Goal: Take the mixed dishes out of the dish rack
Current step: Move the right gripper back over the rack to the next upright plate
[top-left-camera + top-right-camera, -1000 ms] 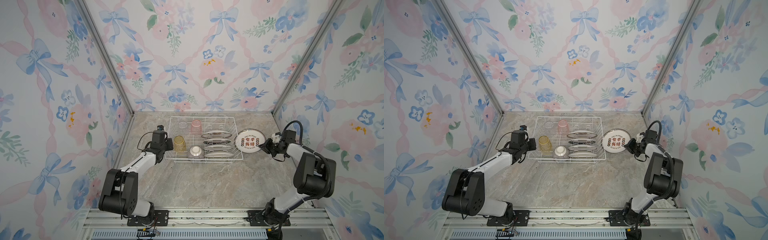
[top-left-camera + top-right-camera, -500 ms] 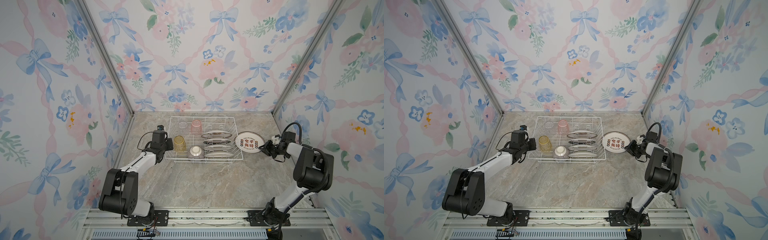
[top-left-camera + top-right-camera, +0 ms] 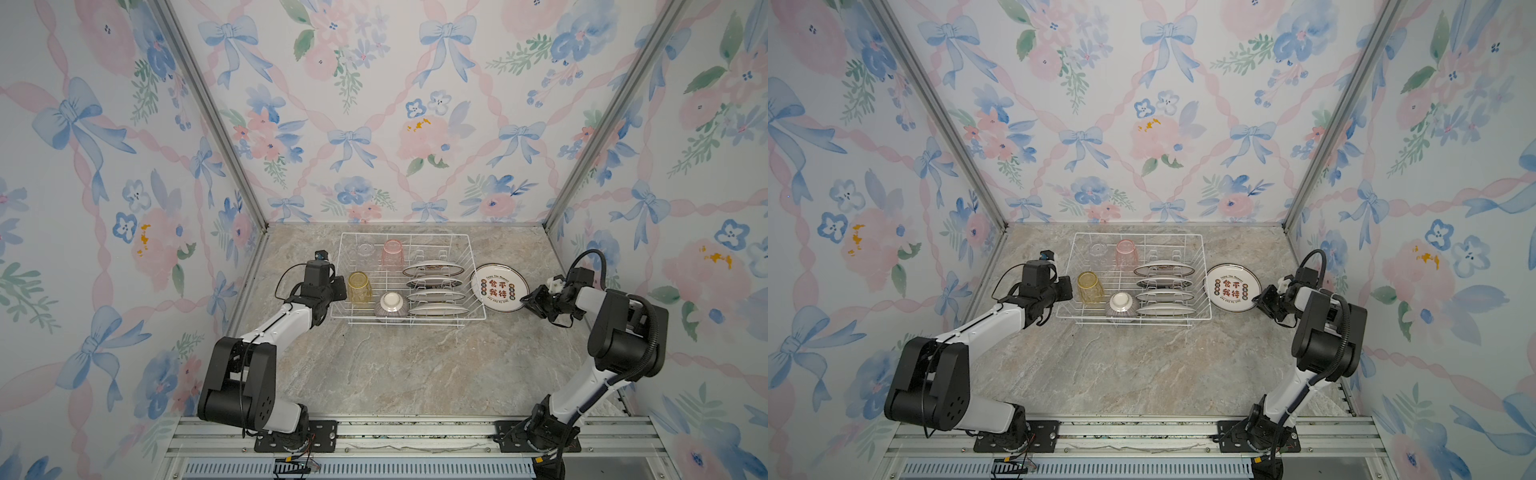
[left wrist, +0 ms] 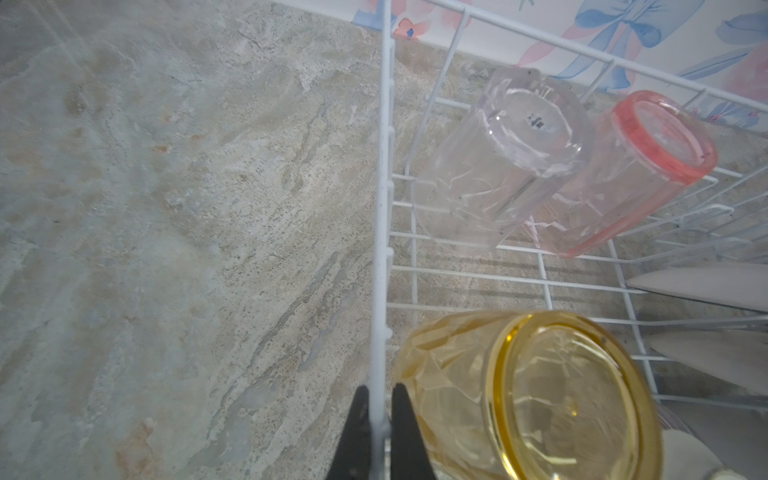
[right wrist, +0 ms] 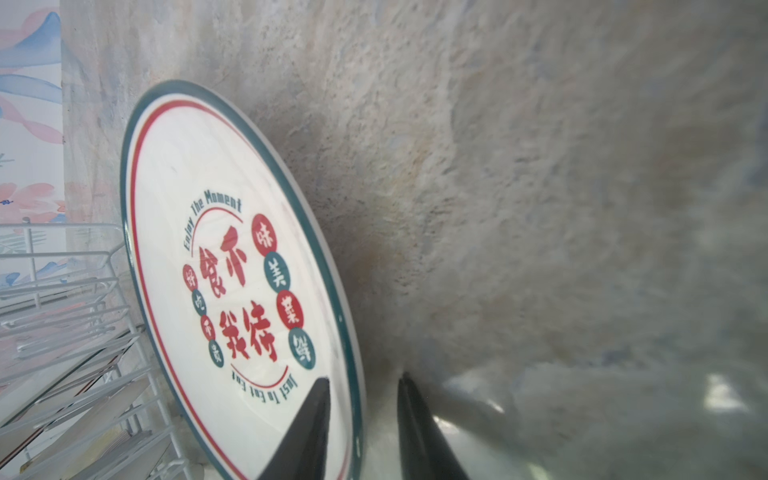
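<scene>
Left fingers pinch the dish rack rim wire. Right fingers spread, straddling edge of the plate lying on the table.

Both top views look down from high at the front edge toward the back wall, far enough back to hold the whole desk, both arms and the rack. They share nearly everything, shifted slightly sideways. The left wrist camera sits close behind the left tool, facing along the rack's rim past a yellow tumbler. The right wrist camera peers past the right tool at a plate, very near. The desk behind looks blurred, perhaps too close.
</scene>
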You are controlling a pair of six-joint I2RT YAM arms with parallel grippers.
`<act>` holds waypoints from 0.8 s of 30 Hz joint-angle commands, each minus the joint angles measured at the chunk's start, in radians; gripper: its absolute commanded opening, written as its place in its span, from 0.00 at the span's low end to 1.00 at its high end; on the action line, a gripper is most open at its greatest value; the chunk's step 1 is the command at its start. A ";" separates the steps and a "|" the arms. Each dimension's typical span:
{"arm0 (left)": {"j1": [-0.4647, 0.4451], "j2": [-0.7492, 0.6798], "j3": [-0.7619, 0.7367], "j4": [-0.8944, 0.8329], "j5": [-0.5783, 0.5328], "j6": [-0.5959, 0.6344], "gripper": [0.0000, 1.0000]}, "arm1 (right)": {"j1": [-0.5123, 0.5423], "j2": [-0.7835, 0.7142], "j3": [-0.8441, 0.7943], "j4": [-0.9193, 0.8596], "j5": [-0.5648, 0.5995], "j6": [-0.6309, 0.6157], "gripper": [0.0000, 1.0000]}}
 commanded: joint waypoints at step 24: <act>0.001 0.053 0.043 -0.023 0.008 0.001 0.00 | 0.635 -0.697 -0.002 0.069 0.348 -0.674 0.39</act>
